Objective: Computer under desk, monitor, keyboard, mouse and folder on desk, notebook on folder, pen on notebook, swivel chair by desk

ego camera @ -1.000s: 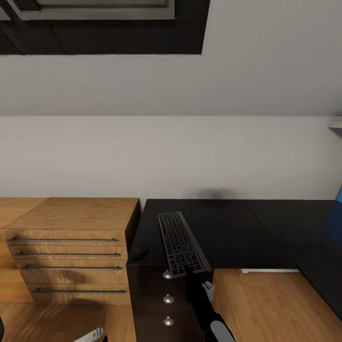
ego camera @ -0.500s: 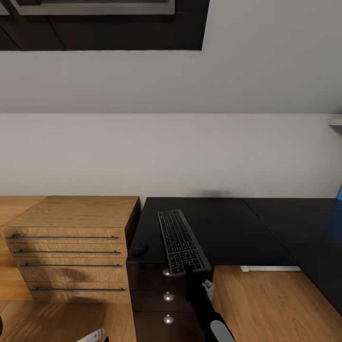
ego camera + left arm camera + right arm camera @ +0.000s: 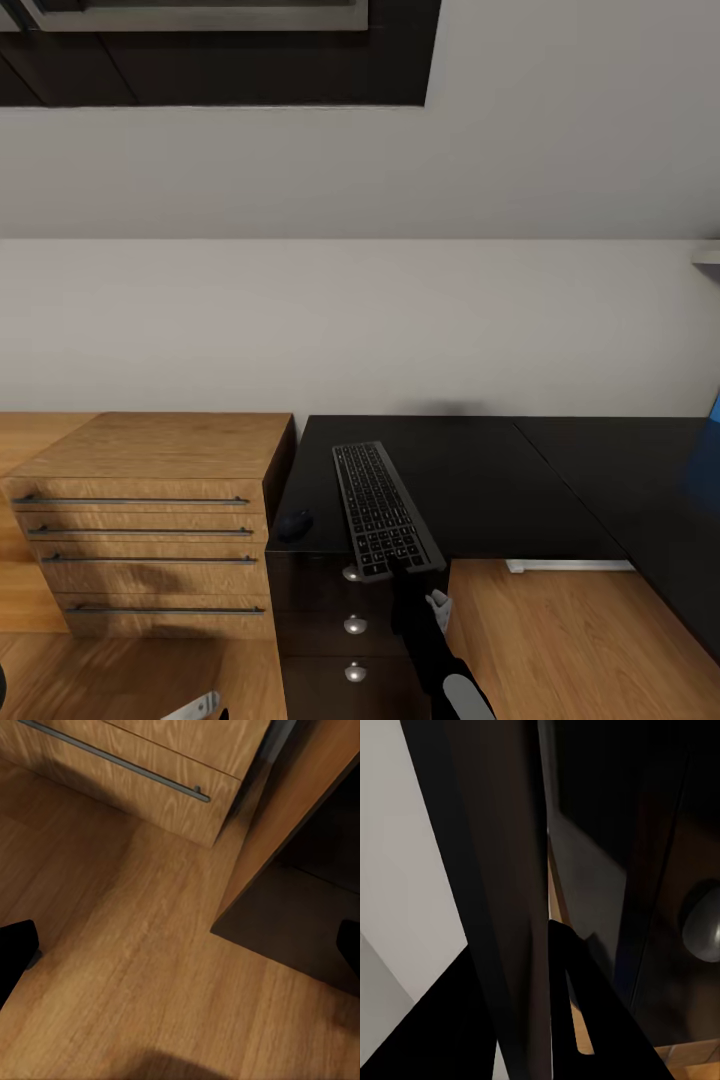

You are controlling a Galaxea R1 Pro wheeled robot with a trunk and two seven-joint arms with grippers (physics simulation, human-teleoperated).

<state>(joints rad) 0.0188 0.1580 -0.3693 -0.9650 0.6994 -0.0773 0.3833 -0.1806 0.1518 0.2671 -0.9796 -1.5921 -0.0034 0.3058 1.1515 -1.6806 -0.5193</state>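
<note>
Plain pale wall (image 3: 360,320) behind, wood floor (image 3: 560,640) below. Black glossy L-shaped counter (image 3: 480,480) ran along the wall, its second leg going off at the head view's right, with a strip of blue (image 3: 712,420) at that edge. Light wooden drawer chest (image 3: 150,520) with bar handles stood just beside the counter's left end. Below the counter's near edge, a dark drawer front with round silver knobs (image 3: 355,626).

Keyboard (image 3: 383,510) lay on the counter near its left end, long axis running from the front edge back toward the wall, near end overhanging the edge a little. Mouse (image 3: 295,526) sat on the counter just left of the keyboard, near the front-left corner, apart from it.

Right gripper (image 3: 405,575) reached up from below at the keyboard's near end, its fingers clamped on that end; in the right wrist view the keyboard's thin edge (image 3: 521,945) ran between dark fingers (image 3: 577,1005), with a silver knob (image 3: 701,922) off to the side.

Left gripper (image 3: 180,967) hung low over the floor by the chest's corner; in the left wrist view its fingers (image 3: 15,952) sat at opposite edges, wide apart, nothing between them. Chest's lowest drawer handle (image 3: 112,761) visible there.
</note>
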